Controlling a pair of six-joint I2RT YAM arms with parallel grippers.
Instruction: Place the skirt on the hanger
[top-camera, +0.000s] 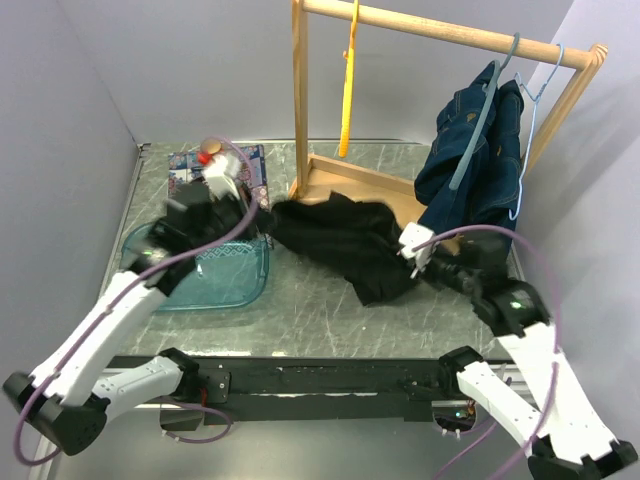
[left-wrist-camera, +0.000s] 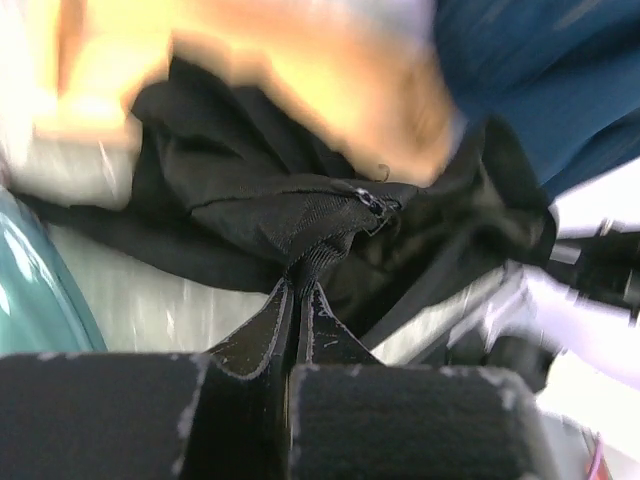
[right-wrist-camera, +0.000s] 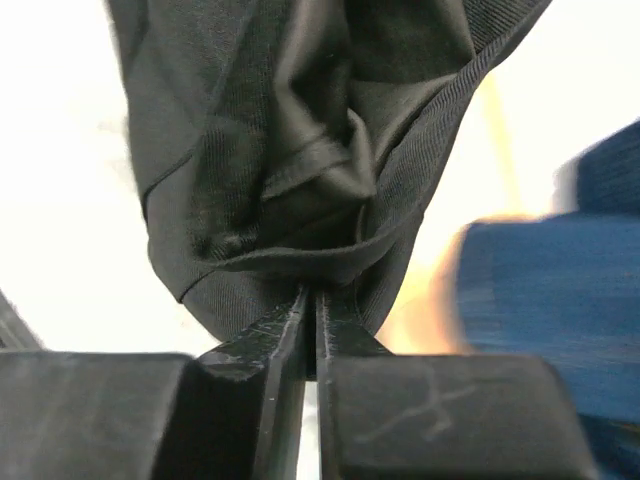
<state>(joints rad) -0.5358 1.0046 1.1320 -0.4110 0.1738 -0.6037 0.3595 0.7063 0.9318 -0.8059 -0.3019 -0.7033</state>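
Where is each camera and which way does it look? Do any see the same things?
Top external: high behind the arms, looking down at the grey marbled table, wooden clothes rack and crumpled black fabric skirt; both arms show, the left gripper and right gripper at the skirt's ends.
Left wrist: on the left arm, looking along its black fingers, shut on the skirt.
Right wrist: on the right arm, looking along its shut fingers at a pinched skirt fold.
Shared: both wrist views see the skirt and blurry blue denim garment.

Black skirt; dark blue denim garment; yellow hanger; translucent teal tray; grey marbled tabletop; pale wood rack.
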